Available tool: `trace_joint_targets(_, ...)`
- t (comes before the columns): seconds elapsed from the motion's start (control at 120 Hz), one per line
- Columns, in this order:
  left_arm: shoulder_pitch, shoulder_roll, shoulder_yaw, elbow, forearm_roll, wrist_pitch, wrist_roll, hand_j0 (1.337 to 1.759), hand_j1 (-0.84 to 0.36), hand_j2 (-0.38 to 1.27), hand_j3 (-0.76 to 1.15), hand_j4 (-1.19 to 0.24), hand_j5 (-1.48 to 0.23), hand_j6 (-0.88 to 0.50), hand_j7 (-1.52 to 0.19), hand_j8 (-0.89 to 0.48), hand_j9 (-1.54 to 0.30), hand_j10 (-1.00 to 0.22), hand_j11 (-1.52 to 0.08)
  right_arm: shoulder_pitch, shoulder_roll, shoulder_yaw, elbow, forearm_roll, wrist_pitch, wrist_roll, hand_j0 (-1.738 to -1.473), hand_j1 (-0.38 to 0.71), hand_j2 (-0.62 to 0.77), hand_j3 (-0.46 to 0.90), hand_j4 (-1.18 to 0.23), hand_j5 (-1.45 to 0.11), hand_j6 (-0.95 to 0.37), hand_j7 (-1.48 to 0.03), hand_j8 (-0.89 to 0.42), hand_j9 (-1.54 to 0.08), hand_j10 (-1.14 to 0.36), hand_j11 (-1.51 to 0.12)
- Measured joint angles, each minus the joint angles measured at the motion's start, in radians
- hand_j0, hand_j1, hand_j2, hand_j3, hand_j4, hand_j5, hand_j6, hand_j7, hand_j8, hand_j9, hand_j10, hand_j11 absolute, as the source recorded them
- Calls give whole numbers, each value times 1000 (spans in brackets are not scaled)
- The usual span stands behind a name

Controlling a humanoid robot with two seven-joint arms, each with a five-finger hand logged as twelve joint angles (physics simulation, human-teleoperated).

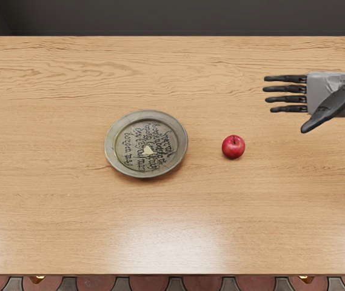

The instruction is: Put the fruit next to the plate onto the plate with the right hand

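Observation:
A small red apple (233, 147) sits on the wooden table just right of a round grey-green plate (116, 131) with dark lettering and a pale heart at its centre. The plate holds nothing. My right hand (293, 103) hovers at the right edge, up and to the right of the apple and well apart from it. Its fingers (284, 89) are stretched out flat toward the left with the thumb angled down, open and holding nothing. The left arm does not show.
The wooden table (172, 230) fills the view, its front edge near the bottom. A dark wall runs behind the far edge. Tiled floor shows below the front edge.

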Motion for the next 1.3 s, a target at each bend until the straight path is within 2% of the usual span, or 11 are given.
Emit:
trace_joint_targets(0.158,0,0,0,0,0,0,0,1658,73,47,0,-230,-299,-230,-299,-230,-299,-230,-299,35,15,-1,-9,-22,0,-16,-1658,-308,-7,0,-33,-45,-32,-45,-33,-45,-33,-45)
trace_joint_targets(0.3,0,0,0,0,0,0,0,1658,73,47,0,-230,-299,-230,-299,-230,-299,-230,-299,90,23,38,30,-282,0,-18,-1658,-307,-7,0,-34,-46,-34,-46,-34,-46,-35,-46)
trace_joint_targets(0.458,0,0,0,0,0,0,0,1658,73,46,0,-230,-299,-230,-299,-230,-299,-230,-299,111,57,67,172,-658,-36,-23,-1658,-307,-7,0,-37,-47,-37,-47,-37,-47,-37,-47)
trace_joint_targets(0.542,0,0,0,0,0,0,0,1658,73,46,0,-230,-299,-230,-299,-230,-299,-230,-299,113,56,60,256,-750,-136,-38,-1658,-307,-7,0,-38,-47,-39,-47,-38,-47,-38,-47)
trace_joint_targets(0.633,0,0,0,0,0,0,0,1658,73,46,0,-230,-299,-230,-299,-230,-299,-230,-299,114,62,33,346,-833,-270,-74,-1658,-307,-7,0,-39,-47,-40,-47,-39,-47,-38,-47)
trace_joint_targets(0.717,0,0,0,0,0,0,0,1658,73,46,0,-230,-299,-230,-299,-230,-299,-230,-299,114,88,-19,398,-905,-387,-97,-1658,-307,-6,0,-39,-48,-41,-47,-40,-47,-39,-47)
trace_joint_targets(0.992,0,0,0,0,0,0,0,1658,73,46,0,-230,-299,-230,-299,-230,-299,-230,-299,114,229,-179,453,-1052,-627,-121,-1658,-307,-6,0,-40,-48,-42,-47,-41,-48,-39,-48)
trace_joint_targets(1.133,0,0,0,0,0,0,0,1658,73,46,0,-230,-299,-230,-299,-230,-299,-230,-299,115,262,-258,457,-1079,-727,-122,-1658,-307,-6,0,-40,-48,-42,-47,-41,-48,-39,-48)
trace_joint_targets(1.3,0,0,0,0,0,0,0,1658,73,46,0,-230,-299,-230,-299,-230,-299,-230,-299,113,277,-287,454,-1077,-767,-123,-1658,-306,-6,0,-41,-49,-42,-49,-41,-49,-40,-49)
